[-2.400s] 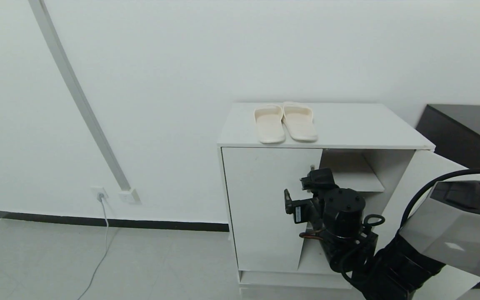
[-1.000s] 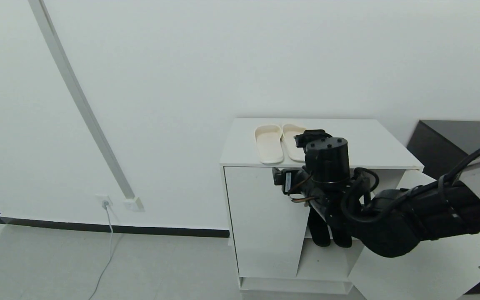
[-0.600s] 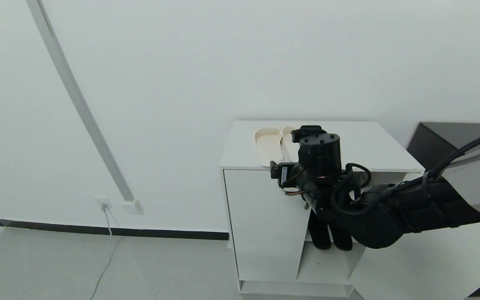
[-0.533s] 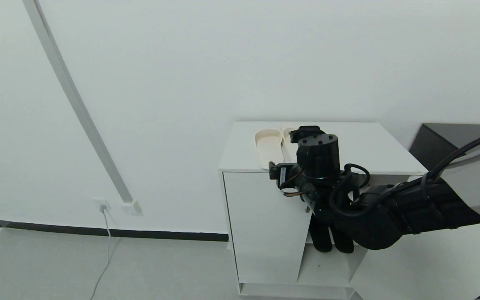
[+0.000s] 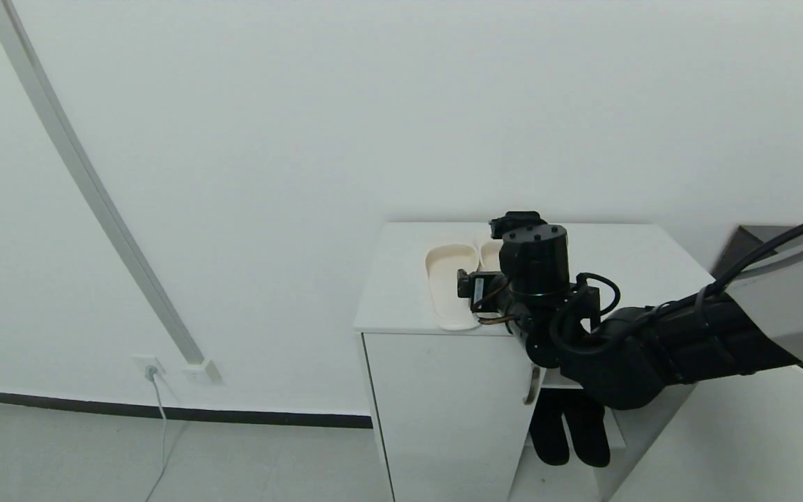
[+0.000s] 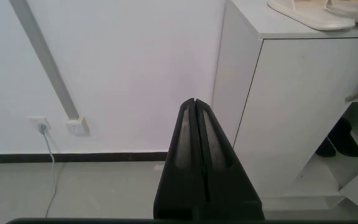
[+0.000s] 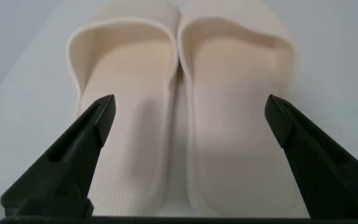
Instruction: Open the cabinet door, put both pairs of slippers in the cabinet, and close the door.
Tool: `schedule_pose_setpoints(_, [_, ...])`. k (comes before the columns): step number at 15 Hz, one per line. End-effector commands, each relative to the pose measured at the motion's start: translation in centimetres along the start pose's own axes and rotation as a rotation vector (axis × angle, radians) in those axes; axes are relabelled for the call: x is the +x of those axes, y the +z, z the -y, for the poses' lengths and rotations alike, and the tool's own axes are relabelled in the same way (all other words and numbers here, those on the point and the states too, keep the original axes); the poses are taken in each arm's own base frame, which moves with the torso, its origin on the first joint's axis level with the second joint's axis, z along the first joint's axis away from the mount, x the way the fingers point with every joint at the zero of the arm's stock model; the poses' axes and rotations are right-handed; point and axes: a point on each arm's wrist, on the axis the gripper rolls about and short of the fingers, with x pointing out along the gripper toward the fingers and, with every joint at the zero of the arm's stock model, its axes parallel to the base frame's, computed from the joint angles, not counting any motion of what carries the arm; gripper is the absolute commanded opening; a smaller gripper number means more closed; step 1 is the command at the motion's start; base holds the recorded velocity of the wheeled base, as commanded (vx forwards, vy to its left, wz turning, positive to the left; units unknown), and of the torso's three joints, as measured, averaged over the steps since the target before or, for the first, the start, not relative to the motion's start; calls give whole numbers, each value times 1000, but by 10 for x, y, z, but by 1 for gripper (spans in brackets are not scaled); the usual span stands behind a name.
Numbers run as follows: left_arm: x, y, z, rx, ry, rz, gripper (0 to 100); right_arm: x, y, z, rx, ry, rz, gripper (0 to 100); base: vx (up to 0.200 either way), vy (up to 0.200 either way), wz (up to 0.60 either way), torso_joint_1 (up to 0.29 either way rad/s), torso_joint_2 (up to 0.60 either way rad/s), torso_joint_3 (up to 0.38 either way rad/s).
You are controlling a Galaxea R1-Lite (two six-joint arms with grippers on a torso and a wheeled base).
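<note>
We look at the room's plain backdrop.
A white painted wall (image 5: 290, 111) carries a slanted grey cable duct (image 5: 93, 187) ending at a small white box (image 5: 203, 371) beside a white wall socket (image 5: 148, 367); its white cable (image 5: 162, 422) crosses the black skirting strip (image 5: 269, 416) onto pale tiled floor (image 5: 46, 460).

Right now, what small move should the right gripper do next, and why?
Probably lower a little and close on the cream slippers. The right gripper is open, its fingers flanking the pair on top of the cabinet, while the black slippers already sit inside it, door open.
</note>
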Motion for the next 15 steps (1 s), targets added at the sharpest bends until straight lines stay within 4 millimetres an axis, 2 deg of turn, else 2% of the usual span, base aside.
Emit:
schedule_pose_setpoints(1, [0,0,0,0,1,-2,0,8,-11,-5,-3,-5,-11,100,200,0,0,-2,-2,2])
schedule_pose_setpoints(5, [0,0,0,0,-1,-2,0,13,-15,-9,5,-5,-16,100,0,0,0,0,0,0])
schedule_pose_setpoints(8, [0,0,0,0,-1,-2,0,28,-21,-14,13,-14,-7,100,0,0,0,0,0,0])
schedule_pose_setpoints(15, [0,0,0,-1,-1,-2,0,63,-12,-7,22,-62,10,100,0,0,0,0,0,0])
